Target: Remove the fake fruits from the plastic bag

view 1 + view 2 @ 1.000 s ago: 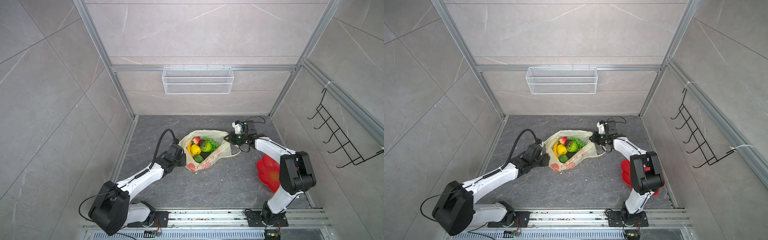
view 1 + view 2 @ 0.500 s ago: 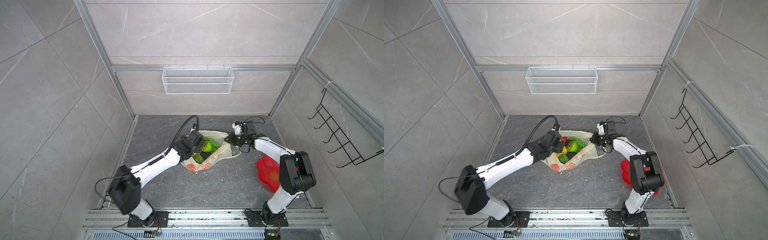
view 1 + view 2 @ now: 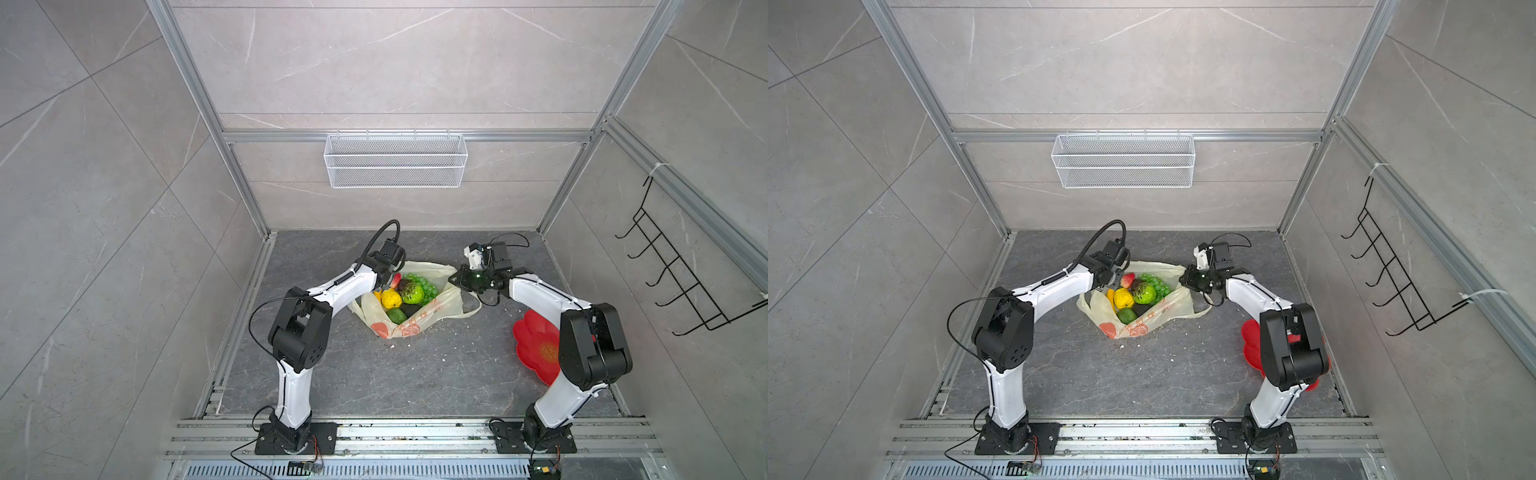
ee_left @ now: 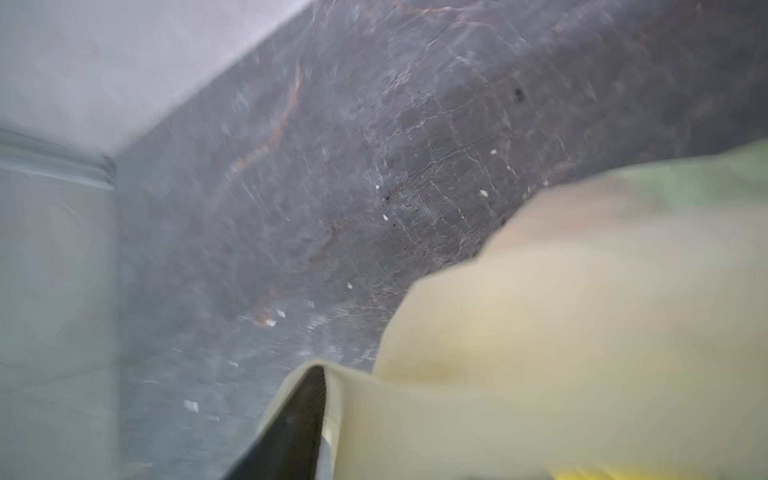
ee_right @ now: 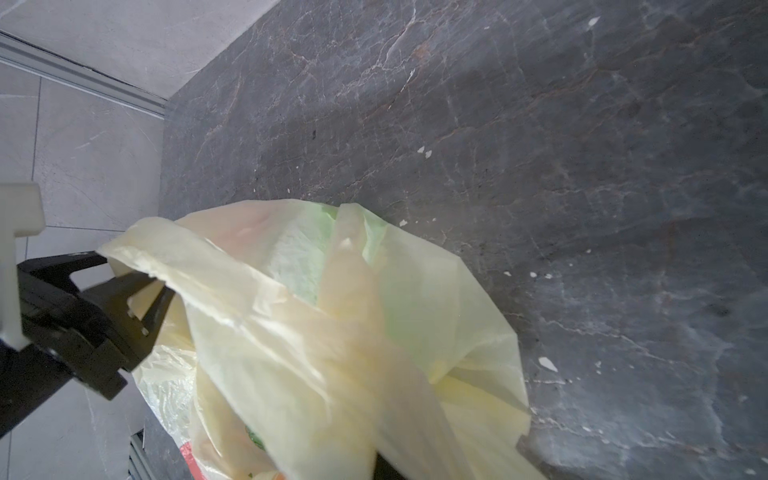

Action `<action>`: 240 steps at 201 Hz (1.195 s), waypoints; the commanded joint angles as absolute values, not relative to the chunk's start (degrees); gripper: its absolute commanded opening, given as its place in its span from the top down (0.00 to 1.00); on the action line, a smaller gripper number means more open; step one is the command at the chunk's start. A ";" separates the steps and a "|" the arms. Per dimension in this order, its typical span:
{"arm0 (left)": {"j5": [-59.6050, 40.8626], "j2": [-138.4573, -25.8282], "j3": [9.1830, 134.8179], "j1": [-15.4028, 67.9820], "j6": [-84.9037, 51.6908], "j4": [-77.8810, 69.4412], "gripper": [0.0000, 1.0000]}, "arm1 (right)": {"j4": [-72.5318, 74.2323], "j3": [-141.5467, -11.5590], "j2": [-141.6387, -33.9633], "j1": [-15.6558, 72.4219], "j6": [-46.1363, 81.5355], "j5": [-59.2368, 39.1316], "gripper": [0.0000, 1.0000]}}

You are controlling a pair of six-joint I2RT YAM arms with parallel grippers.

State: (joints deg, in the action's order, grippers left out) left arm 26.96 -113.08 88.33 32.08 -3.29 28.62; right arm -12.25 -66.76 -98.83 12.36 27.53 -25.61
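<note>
Both top views show the small glossy fake fruits (image 3: 409, 294) lying together inside the open mouth of the thin, translucent pale-yellow plastic bag (image 3: 415, 324). The bag lies on the dark grey marbled bench (image 3: 415, 374), a little behind its middle. A yellow lemon-like ball (image 3: 1123, 298) lies just beside a bumpy green fruit (image 3: 1144, 293). A green grape bunch (image 3: 1154, 282) is behind them, a red strawberry (image 3: 1128, 279) is at the left rim, and a green avocado (image 3: 1126, 316) is at the front.

The right pincer (image 3: 458, 279) is closed together on the far right corner of the bag and holds this corner up. In the right wrist view the crinkled film (image 5: 332, 332) fills the part nearest to the camera.

The left pincer (image 3: 388, 284) is at the left rim, next to the strawberry. Its jaws are hidden under the wrist. The left wrist view is blurred and shows only bag film over one dark finger (image 4: 291, 424), so I cannot tell if the jaws are apart or together.

A red flower-shaped plate (image 3: 534, 340) lies well apart, on the right of the bench, partly behind the right arm. A white wire mesh basket (image 3: 395, 160) hangs on the back wall and a black wire hook rack (image 3: 681, 286) on the right wall.
</note>
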 commanded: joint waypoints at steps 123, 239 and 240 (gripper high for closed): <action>-15.33 -108.41 78.36 14.48 -21.55 14.09 1.00 | -15.04 -80.58 -108.68 13.46 26.55 -22.48 0.77; -10.66 -103.14 71.07 18.73 -24.06 14.24 1.00 | -21.12 -66.90 -89.56 25.25 33.22 5.75 0.15; -10.65 -103.12 71.04 18.77 -24.07 14.24 1.00 | -20.98 -66.76 -89.56 25.32 33.44 5.56 0.15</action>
